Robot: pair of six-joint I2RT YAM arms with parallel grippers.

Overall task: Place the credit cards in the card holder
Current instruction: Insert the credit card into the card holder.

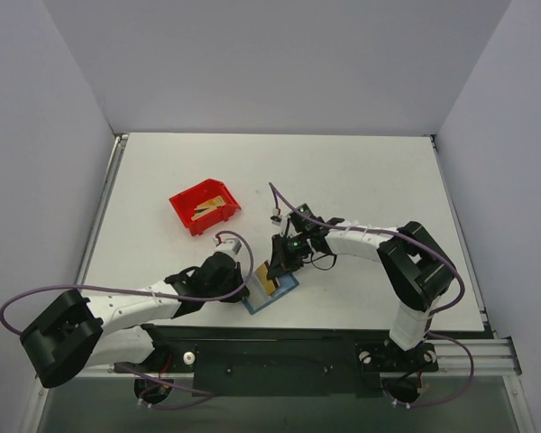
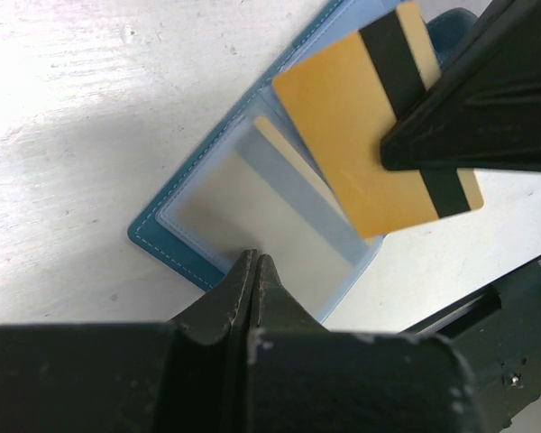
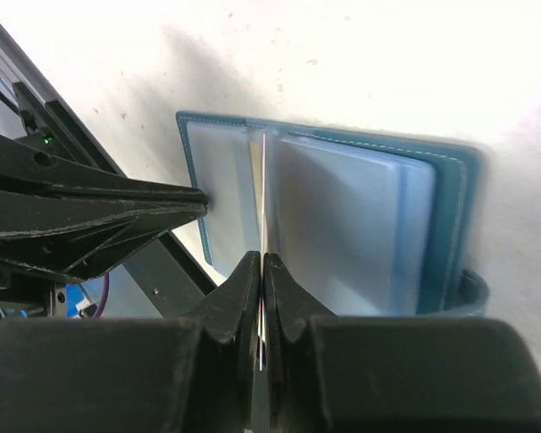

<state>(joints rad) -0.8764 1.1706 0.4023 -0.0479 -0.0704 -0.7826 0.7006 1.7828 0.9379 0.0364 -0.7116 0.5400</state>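
The teal card holder (image 1: 284, 287) lies open near the table's front edge, with clear sleeves showing in the left wrist view (image 2: 176, 233) and the right wrist view (image 3: 361, 216). My right gripper (image 1: 276, 262) is shut on a gold credit card (image 2: 352, 135) with a dark stripe. It holds the card edge-on (image 3: 264, 180), its lower edge at the sleeves. A second gold card (image 2: 287, 155) sits partly inside a sleeve. My left gripper (image 2: 255, 262) is shut, its tips pressing on the near clear sleeve. It also shows in the right wrist view (image 3: 117, 212).
A red plastic bin (image 1: 187, 209) stands on the table behind and to the left, with gold cards (image 1: 209, 207) in it. The black mounting rail (image 1: 279, 347) runs just in front of the card holder. White walls close in the table at the back and sides.
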